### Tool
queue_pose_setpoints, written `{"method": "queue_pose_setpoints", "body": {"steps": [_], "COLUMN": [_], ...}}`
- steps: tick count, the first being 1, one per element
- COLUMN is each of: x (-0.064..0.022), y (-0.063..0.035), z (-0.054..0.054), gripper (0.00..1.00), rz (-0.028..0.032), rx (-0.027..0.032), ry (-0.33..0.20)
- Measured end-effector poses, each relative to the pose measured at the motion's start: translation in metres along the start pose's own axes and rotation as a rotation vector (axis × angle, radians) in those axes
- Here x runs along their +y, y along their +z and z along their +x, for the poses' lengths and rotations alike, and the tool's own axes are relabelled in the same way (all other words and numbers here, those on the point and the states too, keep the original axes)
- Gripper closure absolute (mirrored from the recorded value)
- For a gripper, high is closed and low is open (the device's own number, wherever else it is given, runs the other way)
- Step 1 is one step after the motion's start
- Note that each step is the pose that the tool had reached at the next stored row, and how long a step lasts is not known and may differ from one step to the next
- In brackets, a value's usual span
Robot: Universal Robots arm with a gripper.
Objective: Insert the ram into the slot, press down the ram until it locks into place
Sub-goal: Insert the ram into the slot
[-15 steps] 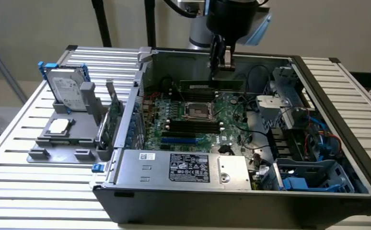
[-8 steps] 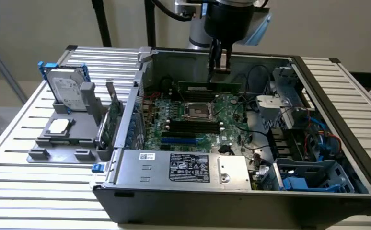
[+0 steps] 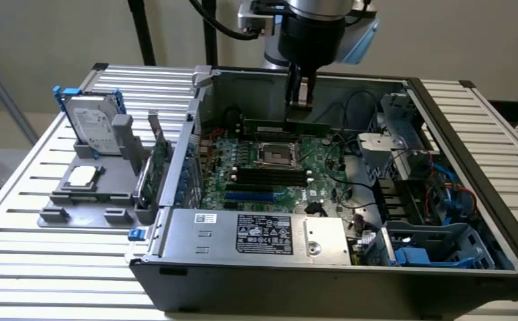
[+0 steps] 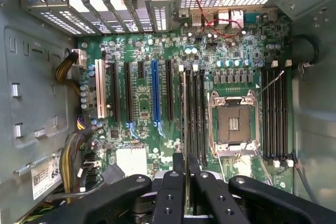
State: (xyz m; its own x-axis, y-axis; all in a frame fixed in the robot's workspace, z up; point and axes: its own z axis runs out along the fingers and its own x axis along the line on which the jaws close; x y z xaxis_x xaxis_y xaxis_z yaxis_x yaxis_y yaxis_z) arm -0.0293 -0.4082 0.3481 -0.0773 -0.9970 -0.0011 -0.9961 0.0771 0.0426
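Well inside the case (image 3: 241, 87), the pincer (image 3: 300, 103) grips the ram (image 3: 272, 124) edgewise.

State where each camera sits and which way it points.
Exterior view: off the arm, high before the open grey computer case, looking down into it; shows the wrist and hand shut on the long thin green ram stick.
Wrist view: on the wrist, facing down onto the big green motherboard; shows the hand.
Shared: motherboard and hand.

Case walls (image 3: 250, 93) around open motherboard (image 3: 326, 154)
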Motion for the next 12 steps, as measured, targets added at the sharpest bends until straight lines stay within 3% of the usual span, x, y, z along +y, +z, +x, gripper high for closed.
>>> {"method": "queue_pose_setpoints", "body": {"steps": [12], "x": [0.0013], "y": [0.0219], "z": [0.000], "gripper": [0.86], "rz": [0.0000], "rx": [-0.0007], "ry": [0.019]}}
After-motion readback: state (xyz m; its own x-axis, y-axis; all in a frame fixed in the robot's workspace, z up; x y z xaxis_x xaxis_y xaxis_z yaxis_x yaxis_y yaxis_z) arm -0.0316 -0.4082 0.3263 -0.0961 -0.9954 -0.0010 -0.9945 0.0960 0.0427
